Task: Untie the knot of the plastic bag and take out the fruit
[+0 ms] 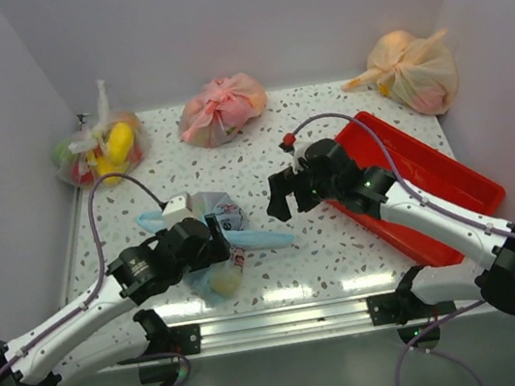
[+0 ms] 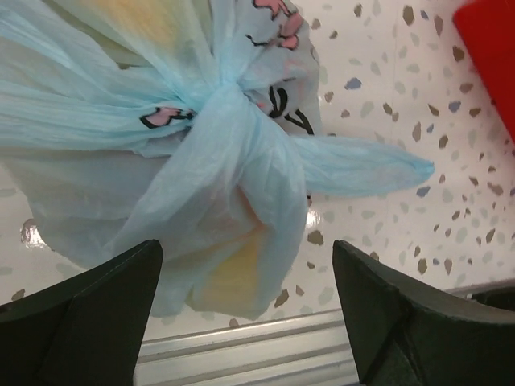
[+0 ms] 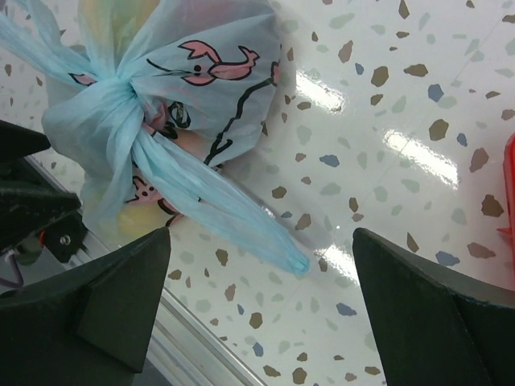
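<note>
No text can be read; the plastic bag (image 3: 225, 96) bears only cartoon print.

A white speckled surface (image 1: 334, 240) with a metal rail (image 1: 288, 320) along its near edge carries five things. The light blue plastic bag (image 1: 220, 215) lies at the front left, its knot (image 2: 225, 90) tied and one handle loop (image 1: 267, 239) stretched flat toward the right. Along the far edge, well apart, sit a clear bag (image 1: 99, 151) at the left corner, a pink bag (image 1: 222, 110) in the middle and an orange bag (image 1: 412, 71) at the right corner. A red tray (image 1: 423, 155) lies slantwise on the right side.
</note>
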Controlling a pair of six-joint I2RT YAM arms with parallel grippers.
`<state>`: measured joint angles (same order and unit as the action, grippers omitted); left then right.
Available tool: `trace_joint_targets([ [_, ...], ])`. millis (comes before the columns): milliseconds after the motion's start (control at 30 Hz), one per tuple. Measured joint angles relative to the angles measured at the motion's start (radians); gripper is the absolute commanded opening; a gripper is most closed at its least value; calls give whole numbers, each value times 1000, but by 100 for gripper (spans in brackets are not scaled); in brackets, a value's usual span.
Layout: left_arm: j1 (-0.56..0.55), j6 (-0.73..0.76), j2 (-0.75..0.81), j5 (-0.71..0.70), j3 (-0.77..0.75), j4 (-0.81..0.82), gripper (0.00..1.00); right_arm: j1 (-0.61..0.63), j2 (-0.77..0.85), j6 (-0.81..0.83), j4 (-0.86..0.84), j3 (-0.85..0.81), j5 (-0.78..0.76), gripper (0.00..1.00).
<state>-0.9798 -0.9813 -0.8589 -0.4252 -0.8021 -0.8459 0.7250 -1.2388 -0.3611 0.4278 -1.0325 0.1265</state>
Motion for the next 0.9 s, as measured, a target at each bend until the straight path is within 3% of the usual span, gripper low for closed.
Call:
trace_joint_targets([
  [167,171,-30,-52,-9,82,94,85,4,71,-35,-60,114,0,99],
  [267,251,-1,-135,-10,114,153,68,7,111,-56,-85,174,0,99],
  [300,258,13,-167,-12,112,179,48,8,121,-60,-89,187,0,99],
  [367,267,60,-246,-14,84,217,21,9,138,-65,-93,201,-2,99],
  [400,267,94,-288,-8,66,246,0,9,150,-66,-92,204,-5,99],
  [633,269,386,-480,168,-79,451,0,10,295,-56,-82,206,-88,99],
  [767,214,549,-488,277,-126,493,0,10,344,-38,-82,206,-111,99],
  [900,165,627,-455,322,-128,459,0,10,293,-14,-82,192,-103,99],
])
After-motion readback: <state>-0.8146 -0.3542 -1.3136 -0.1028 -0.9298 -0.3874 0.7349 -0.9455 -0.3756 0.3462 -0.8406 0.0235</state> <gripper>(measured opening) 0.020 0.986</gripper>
